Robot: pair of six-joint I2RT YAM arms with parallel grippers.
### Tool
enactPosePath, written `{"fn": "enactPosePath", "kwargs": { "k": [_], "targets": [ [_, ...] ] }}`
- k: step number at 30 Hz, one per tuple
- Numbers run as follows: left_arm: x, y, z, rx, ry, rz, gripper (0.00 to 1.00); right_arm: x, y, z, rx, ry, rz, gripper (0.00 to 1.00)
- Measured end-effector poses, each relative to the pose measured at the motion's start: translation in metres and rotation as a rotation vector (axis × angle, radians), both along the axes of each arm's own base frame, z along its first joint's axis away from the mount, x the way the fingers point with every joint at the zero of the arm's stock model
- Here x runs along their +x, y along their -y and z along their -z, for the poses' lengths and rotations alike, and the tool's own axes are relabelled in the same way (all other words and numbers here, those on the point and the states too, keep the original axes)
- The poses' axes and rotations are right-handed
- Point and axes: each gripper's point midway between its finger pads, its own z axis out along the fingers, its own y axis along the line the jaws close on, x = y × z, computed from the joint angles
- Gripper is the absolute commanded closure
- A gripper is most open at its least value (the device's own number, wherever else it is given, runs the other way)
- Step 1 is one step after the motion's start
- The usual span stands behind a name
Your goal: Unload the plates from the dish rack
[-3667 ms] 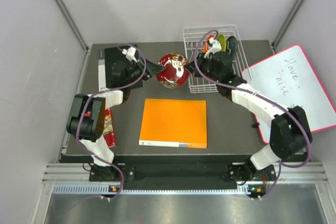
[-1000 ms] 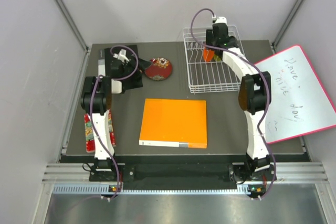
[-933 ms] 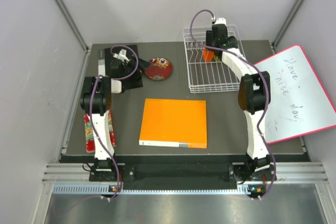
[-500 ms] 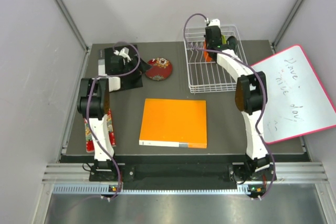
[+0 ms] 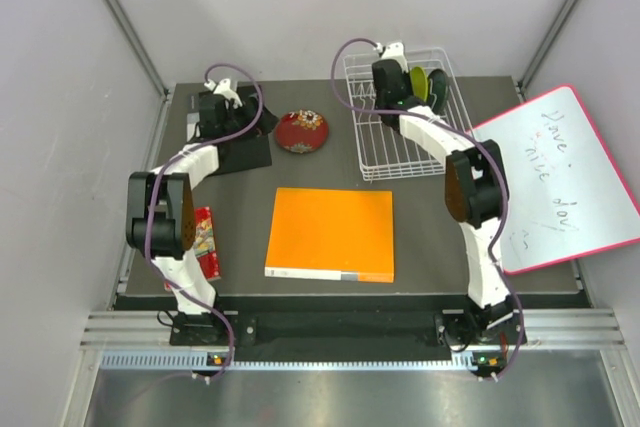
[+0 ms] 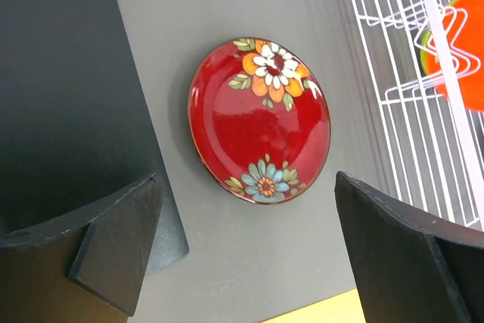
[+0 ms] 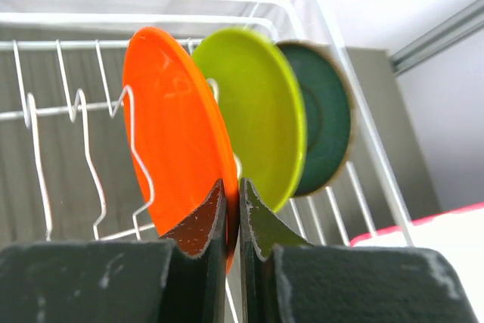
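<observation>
- Nearest my bases, the big orange square [image 5: 330,232] lies flat on the table [image 5: 430,237]. A red packet [image 5: 205,242] lies well to its left, by my left arm.
- Over the table's right edge lies the pink-edged whiteboard [image 5: 560,177], with handwriting on it.
- Farther in on the left, my left gripper [image 6: 247,187] hangs above the table next to the black mat [image 6: 60,96]. Its jaws are spread wide and hold nothing.
- Seen from my left wrist, the dark red plate [image 6: 259,119] shows between those spread fingers [image 6: 113,240]. It lies flat on the bare table with its flower pattern up. It is just beside the mat's edge, touches neither finger, and is outside the dish rack [image 5: 400,147].
- The dish rack, a white wire basket, stands at the far right corner of the table. The plates in it all sit toward its far end.
- Three plates stand on edge among the upright prongs [image 7: 38,149]. The orange plate [image 7: 170,134] is closest to my right wrist, the lime green plate [image 7: 257,111] is close behind it, and the dark green plate [image 7: 325,119] is behind that. Each partly covers the one behind it.
- My right gripper [image 7: 231,187] reaches into the rack. Its jaws are pinched together on the lower rim of the orange plate, one finger on each face.
</observation>
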Motion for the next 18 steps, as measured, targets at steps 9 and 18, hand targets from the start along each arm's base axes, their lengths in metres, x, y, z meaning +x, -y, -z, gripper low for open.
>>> {"fn": "enactPosePath", "kwargs": {
  "k": [9,18],
  "targets": [
    [-0.026,0.016,-0.001,0.020,-0.019,0.035,0.01,-0.030,0.007,-0.071,0.011,0.139,0.053,1.00],
    [-0.065,0.067,-0.018,-0.085,0.023,0.178,0.01,-0.117,-0.022,-0.112,0.314,0.125,-0.197,1.00]
  ]
}}
